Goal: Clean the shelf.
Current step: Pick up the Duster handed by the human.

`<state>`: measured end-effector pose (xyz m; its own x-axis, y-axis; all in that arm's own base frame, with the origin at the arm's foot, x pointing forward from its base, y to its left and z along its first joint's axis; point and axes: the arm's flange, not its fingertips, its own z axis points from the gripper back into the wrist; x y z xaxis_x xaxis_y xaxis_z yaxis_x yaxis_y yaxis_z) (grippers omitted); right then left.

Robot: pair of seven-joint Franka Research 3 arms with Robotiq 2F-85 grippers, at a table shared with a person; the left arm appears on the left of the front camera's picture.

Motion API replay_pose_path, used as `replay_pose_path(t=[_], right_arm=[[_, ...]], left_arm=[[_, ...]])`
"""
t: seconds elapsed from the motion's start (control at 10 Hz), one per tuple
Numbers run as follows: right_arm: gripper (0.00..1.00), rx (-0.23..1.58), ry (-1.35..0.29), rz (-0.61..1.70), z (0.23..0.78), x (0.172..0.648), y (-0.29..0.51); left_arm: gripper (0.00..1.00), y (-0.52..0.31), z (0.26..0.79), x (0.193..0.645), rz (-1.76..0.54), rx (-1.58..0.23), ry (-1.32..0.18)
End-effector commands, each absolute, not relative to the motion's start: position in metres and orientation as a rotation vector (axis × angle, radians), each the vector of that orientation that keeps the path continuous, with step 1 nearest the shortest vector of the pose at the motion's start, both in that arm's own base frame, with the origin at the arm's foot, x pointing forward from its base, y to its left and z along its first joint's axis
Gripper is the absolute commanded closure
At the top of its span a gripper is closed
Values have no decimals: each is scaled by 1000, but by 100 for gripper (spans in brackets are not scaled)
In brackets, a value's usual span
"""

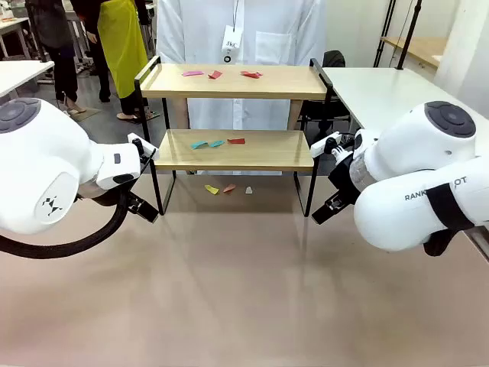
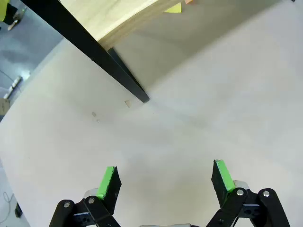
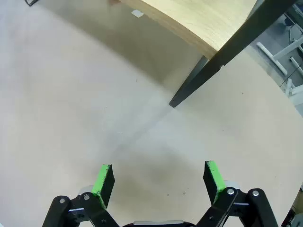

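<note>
Front view has the shelf [image 1: 290, 80] standing on the table [image 1: 244, 290] just in front of a person in a white coat [image 1: 252, 30]. Coloured paper scraps [image 1: 216, 74] lie on both its boards and underneath it. The left gripper [image 2: 164, 177] and right gripper [image 3: 160, 182] hover near its front legs, jaws spread wide, holding nothing. The scraps look thin, light and flat, so pinching a raised edge seems wisest; the shelf looks stiff, yet light enough to slide if nudged
</note>
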<state>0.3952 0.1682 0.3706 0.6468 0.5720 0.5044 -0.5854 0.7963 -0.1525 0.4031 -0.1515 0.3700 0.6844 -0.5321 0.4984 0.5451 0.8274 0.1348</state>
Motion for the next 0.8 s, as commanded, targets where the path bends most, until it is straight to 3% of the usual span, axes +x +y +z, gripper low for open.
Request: replay_pose_path(t=[0.0,0.7], right_arm=[[0,25,-565,658,371,395,168],[0,25,-565,658,371,395,168]], left_arm=[[0,-152,370,403,-604,-25,-551],[0,-152,370,403,-604,-25,-551]])
